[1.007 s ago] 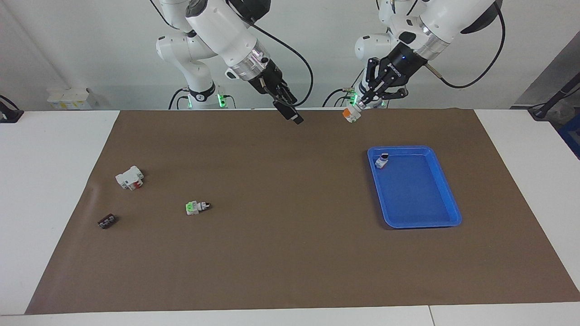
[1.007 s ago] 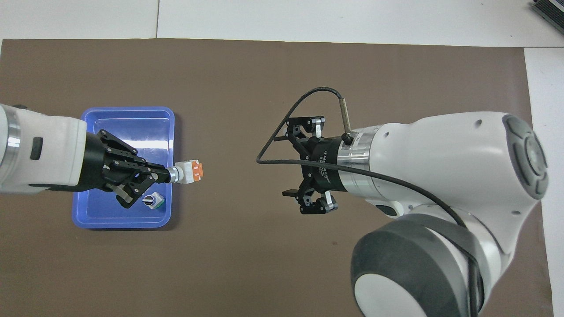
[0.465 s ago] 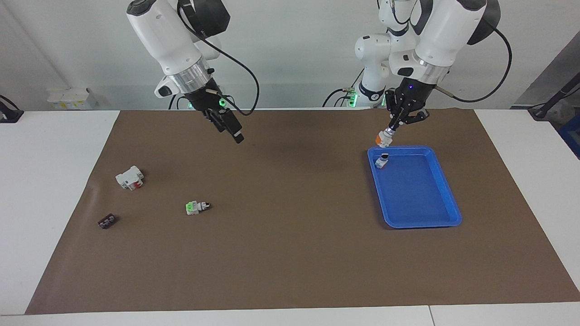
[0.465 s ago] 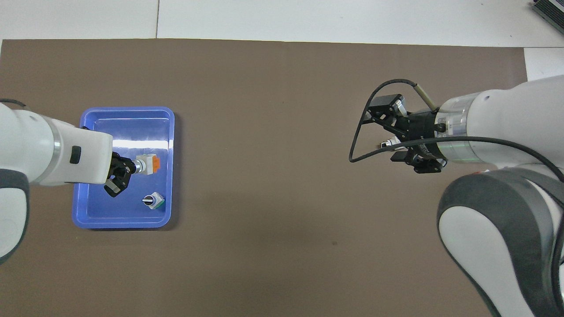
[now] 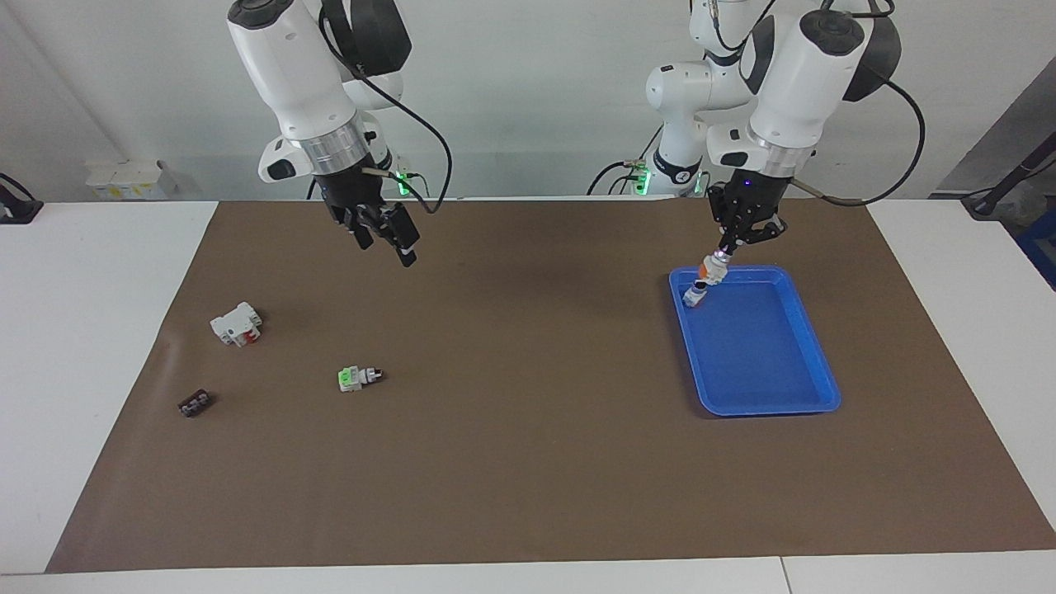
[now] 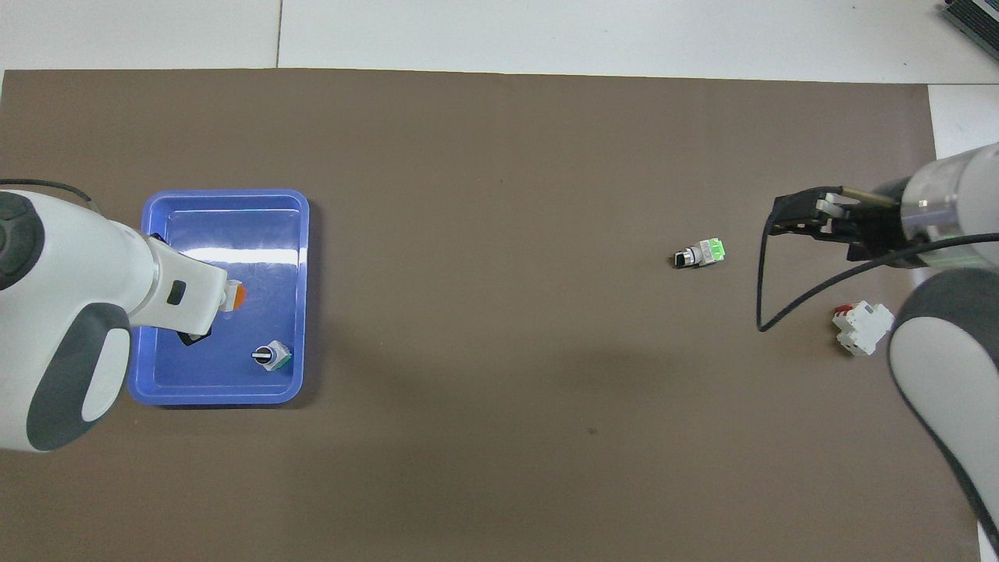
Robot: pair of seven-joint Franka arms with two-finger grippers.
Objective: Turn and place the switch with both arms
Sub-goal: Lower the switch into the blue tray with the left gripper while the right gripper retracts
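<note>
1. Two arms up: the left gripper (image 5: 726, 244) hangs over the middle of the blue tray (image 5: 804, 346), toward the left arm's end, fingers pinched on the switch (image 5: 709, 270).
2. Held just below those fingertips, orange face showing, the switch is high above the tray, off to the side of another small knobbed switch (image 5: 695, 294) lying in a tray corner; the two aren't touching.
3. High over the mat's middle depth, the right gripper (image 5: 386, 235) holds nothing; fingers unreadable.
4. Toward the right arm's end: white-and-red block (image 5: 236, 323), green-faced switch (image 5: 357, 377), a small dark part (image 5: 194, 403).
</note>
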